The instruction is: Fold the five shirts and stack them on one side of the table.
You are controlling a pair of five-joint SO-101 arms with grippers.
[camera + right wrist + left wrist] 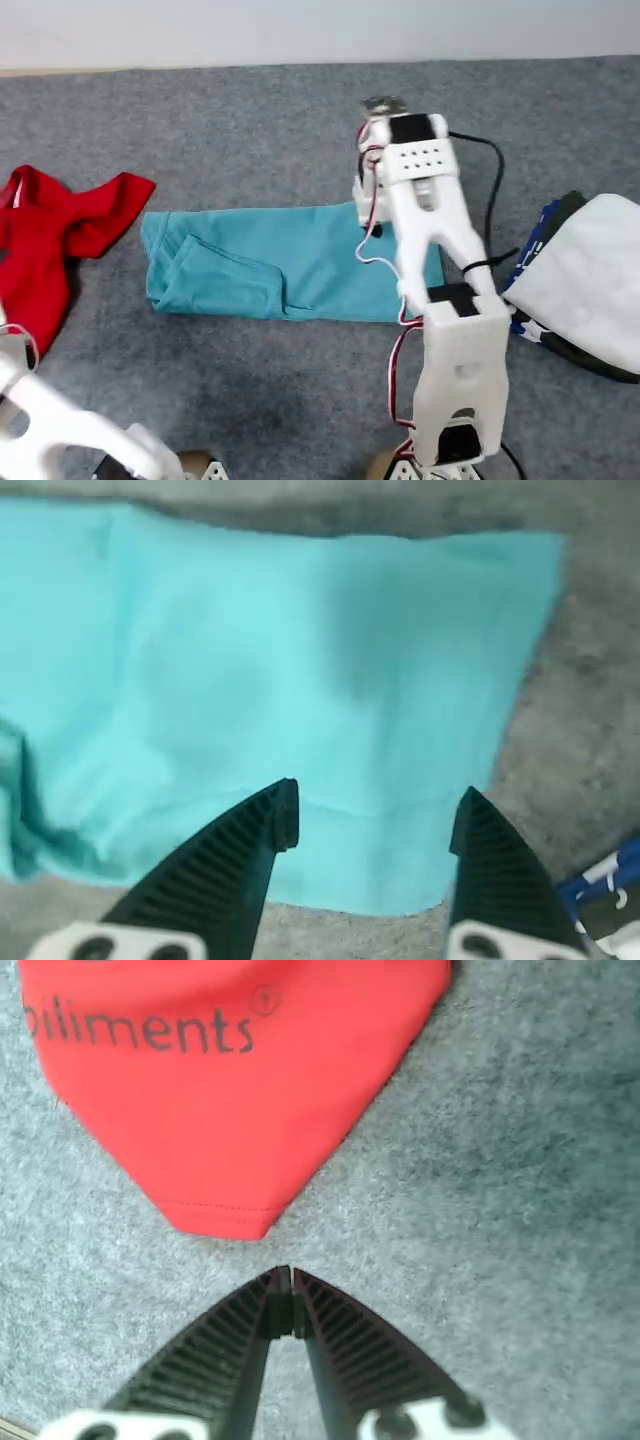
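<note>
Right jaws: released, over the teal shirt (partly folded) at the surface centre. Left jaws: clenched, empty, beside the red shirt at the left edge.

Right arm: stretched out from its base at the near edge towards the far side, with the wrist bent downward at the far end. The right gripper points down, its two ribbed black fingers spread well apart with nothing between them. Left arm: drawn in low at the near left corner, and the left gripper also points down, fingertips pressed together and holding nothing.
</note>
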